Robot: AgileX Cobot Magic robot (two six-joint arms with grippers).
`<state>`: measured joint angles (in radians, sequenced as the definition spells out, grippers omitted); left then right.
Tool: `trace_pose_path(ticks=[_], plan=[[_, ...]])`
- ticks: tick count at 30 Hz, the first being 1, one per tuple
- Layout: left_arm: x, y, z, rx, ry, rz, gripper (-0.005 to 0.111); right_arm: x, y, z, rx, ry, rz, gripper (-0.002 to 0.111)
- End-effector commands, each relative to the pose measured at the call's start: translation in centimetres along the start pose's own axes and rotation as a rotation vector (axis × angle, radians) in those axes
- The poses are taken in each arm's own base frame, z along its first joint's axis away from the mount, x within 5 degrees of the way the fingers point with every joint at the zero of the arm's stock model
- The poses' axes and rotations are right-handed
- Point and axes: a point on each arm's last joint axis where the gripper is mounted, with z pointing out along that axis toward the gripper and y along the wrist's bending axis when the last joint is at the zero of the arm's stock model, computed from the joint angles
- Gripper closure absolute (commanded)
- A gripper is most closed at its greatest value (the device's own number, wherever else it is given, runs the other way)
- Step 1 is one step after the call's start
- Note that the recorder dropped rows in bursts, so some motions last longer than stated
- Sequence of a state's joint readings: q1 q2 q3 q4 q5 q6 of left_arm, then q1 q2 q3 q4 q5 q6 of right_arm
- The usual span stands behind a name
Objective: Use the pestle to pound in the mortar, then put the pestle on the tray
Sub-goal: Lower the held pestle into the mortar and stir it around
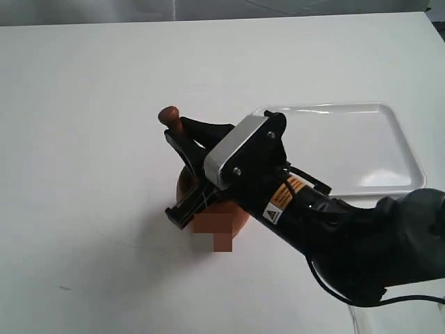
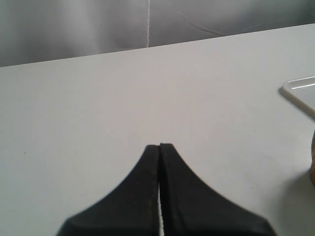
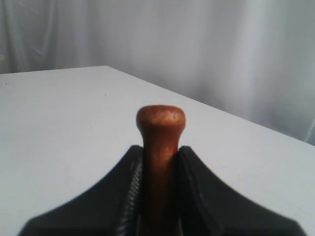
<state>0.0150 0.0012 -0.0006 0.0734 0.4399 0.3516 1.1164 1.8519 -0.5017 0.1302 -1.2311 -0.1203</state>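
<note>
My right gripper reaches across the middle of the table and is shut on the pestle. The pestle's round knob sticks out up and left past the fingertips. In the right wrist view the pestle stands squeezed in the right gripper. Its thick end is hidden behind the gripper, down at the mortar. The mortar is a reddish-brown wooden cup, mostly covered by the gripper, and its inside is hidden. The white tray lies to the right behind the arm, with nothing on it. My left gripper is shut on nothing, above bare table.
The white table ends at a grey curtain along the back. The tray corner shows in the left wrist view. A brown sliver, probably the mortar, sits below that corner at the picture's edge. A cable hangs from the right arm.
</note>
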Motion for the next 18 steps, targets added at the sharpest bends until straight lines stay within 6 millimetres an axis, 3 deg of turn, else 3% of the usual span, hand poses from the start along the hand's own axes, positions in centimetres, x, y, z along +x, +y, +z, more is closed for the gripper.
trace_pose_path(ticks=[1,6,9,13,18], plan=[[0.0,-0.1,0.0,0.008,-0.007,-0.012,0.107,-3.5,-0.3,-0.7,0.002,-0.109,0.002,0.108],[0.0,-0.1,0.0,0.008,-0.007,-0.012,0.107,-8.0,-0.5,-2.2,-0.015,-0.269,-0.015,0.108],[0.0,-0.1,0.0,0.008,-0.007,-0.012,0.107,-9.1,-0.6,-2.7,-0.011,-0.307,-0.018,0.108],[0.0,-0.1,0.0,0.008,-0.007,-0.012,0.107,-8.7,-0.6,-2.5,-0.012,-0.284,-0.032,0.108],[0.0,-0.1,0.0,0.008,-0.007,-0.012,0.107,-5.9,-0.2,-1.5,-0.025,-0.172,-0.044,0.108]])
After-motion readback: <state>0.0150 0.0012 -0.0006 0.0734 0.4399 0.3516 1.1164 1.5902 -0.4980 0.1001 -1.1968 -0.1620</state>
